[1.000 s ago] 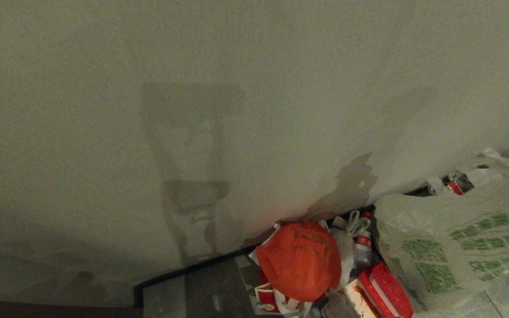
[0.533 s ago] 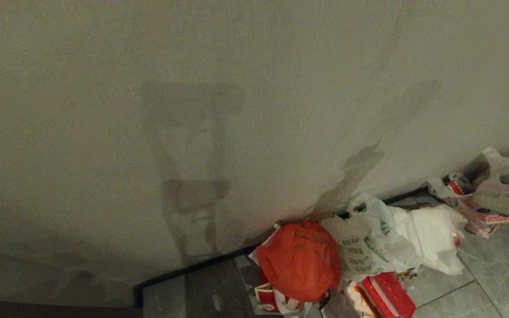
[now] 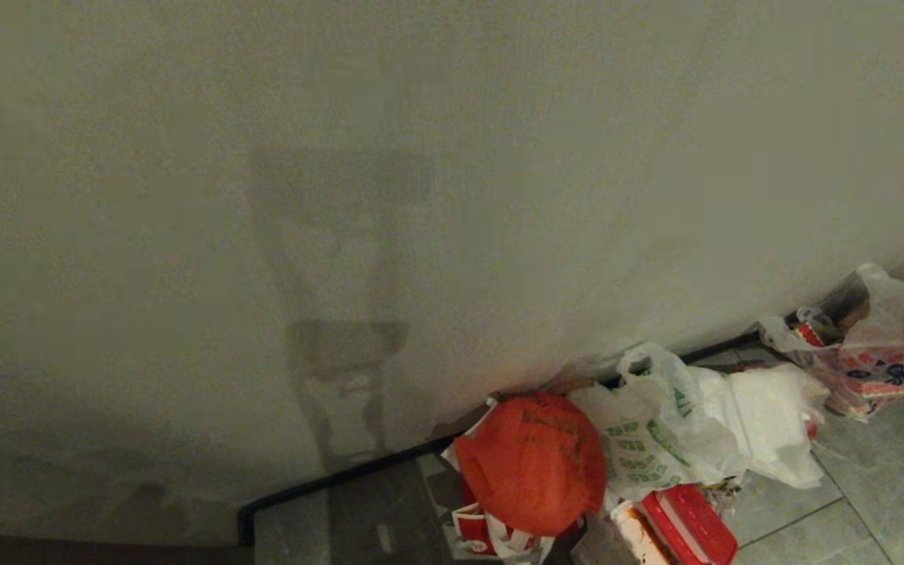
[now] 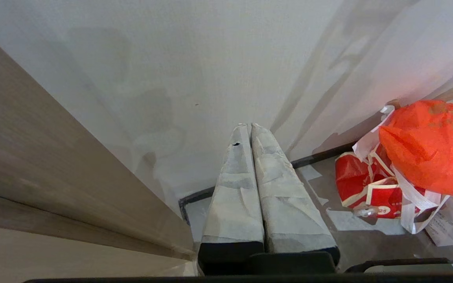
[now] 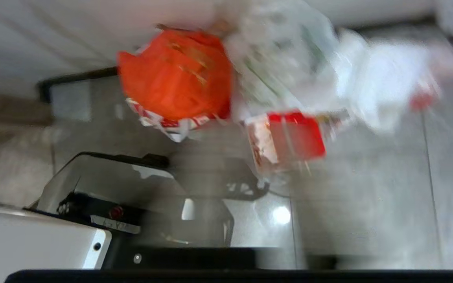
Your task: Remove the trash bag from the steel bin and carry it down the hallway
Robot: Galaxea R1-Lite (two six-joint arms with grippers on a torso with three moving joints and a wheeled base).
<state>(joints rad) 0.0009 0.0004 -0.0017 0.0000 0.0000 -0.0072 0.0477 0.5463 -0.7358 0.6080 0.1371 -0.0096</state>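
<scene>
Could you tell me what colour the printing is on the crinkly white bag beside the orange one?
Green, on the trash bag; the head view shows it best.

The right wrist view is smeared by motion: the trash bag (image 5: 285, 59) shows only as a pale streak, its green print unreadable, and the red box (image 5: 293, 135) has soft edges. In the head view the red box (image 3: 691, 526) and the orange-red bag's (image 3: 530, 463) underlying carton run off the lower edge.

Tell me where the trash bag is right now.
Head view, lower right: the trash bag lies on the floor by the wall, between the orange bag and a plain white bag.
</scene>
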